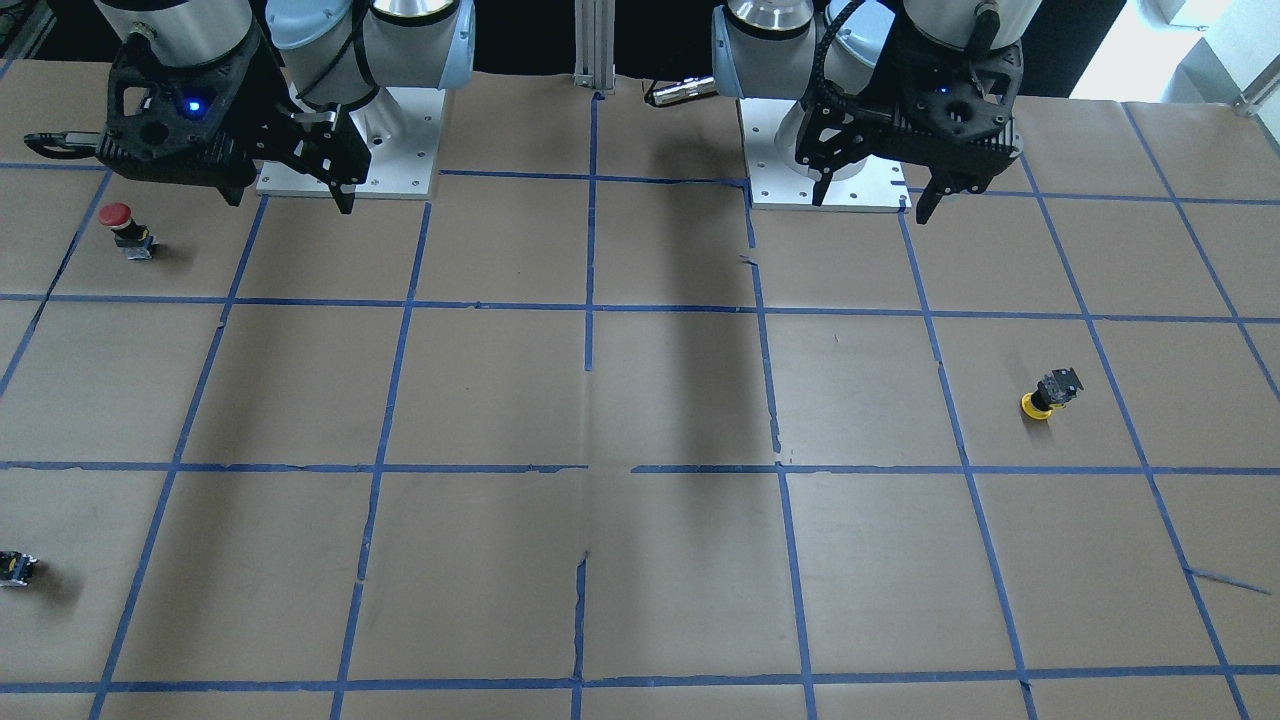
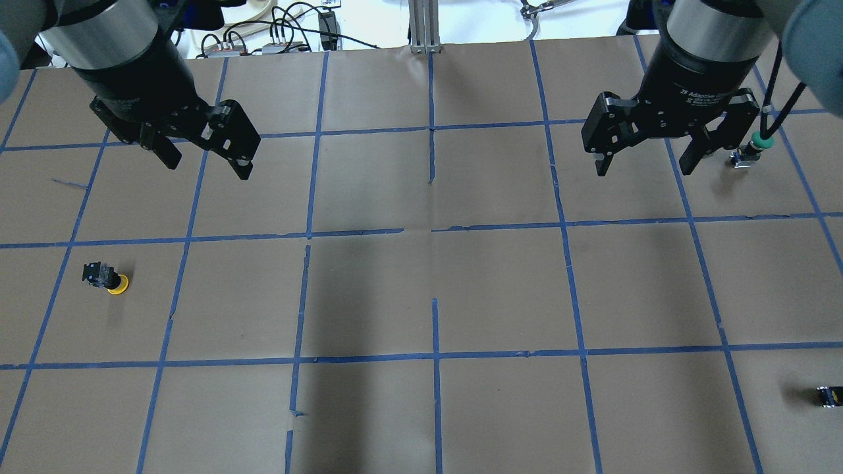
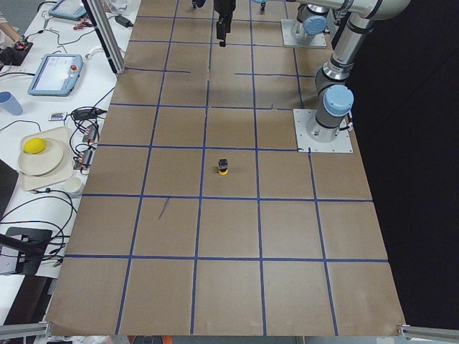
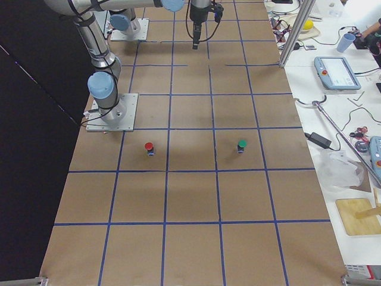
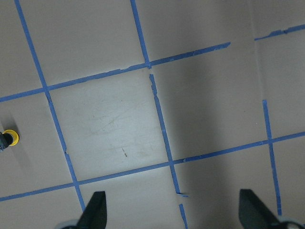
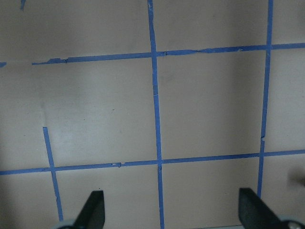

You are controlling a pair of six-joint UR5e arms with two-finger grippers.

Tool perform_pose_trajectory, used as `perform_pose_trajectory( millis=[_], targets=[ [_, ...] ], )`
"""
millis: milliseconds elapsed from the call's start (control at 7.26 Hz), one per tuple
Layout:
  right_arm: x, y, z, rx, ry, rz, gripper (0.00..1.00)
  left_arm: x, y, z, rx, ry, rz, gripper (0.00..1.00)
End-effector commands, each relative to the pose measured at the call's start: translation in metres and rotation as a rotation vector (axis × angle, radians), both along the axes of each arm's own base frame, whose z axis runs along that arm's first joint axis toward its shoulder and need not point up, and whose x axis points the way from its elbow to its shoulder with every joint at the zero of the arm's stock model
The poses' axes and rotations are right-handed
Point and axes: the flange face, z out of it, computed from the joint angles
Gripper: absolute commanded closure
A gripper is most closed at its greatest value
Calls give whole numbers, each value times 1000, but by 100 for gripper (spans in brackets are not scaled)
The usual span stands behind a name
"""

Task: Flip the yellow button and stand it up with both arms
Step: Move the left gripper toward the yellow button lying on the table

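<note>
Sitting alone near the tabletop's left edge, about mid-depth, yellow button looks cap-low, body tilted up. Nothing gripped, so I'd say flip and stand are both not yet done. Left gripper and right gripper hang high, fingers apart, empty. Brown paper tabletop with blue tape grid. Red button and green button sit toward the right edge. Cluttered bench lies beyond the far edge.

Off-task: red button upright on the papered, blue-taped table. Green button upright too, level with red button, well apart, on its bench side. Grey pendant lies on bench, farther from red button than green.
</note>
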Motion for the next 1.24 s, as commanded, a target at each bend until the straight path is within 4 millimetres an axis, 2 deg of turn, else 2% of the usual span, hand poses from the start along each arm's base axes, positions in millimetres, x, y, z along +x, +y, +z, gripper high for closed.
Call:
perform_pose_trajectory(
  millis=[0, 138, 275, 551, 688, 826, 964, 1101],
  targets=[
    [0, -1, -5, 11, 0, -1, 0, 3, 3, 1, -30, 7, 80, 5],
    [0, 2, -10, 16, -1, -1, 0, 8, 4, 5, -44, 9, 99, 1],
    [0, 2, -10, 17, 0, 0, 0, 9, 3, 4, -54, 8, 94, 1],
    [0, 2, -11, 19, 0, 0, 0, 12, 1, -12, -21, -3, 90, 0],
    [0, 2, -12, 20, 2, 1, 0, 30, -1, -12, -17, -9, 122, 0],
    [-3, 1, -11, 17, 1, -4, 0, 70, -10, -15, -8, -10, 196, 0],
    [-4, 1, -11, 16, 2, -9, 0, 111, -17, -37, 38, -1, 214, 0],
    [-4, 1, -10, 14, 2, -10, 0, 151, -15, -65, 69, 10, 191, 0]
  ],
)
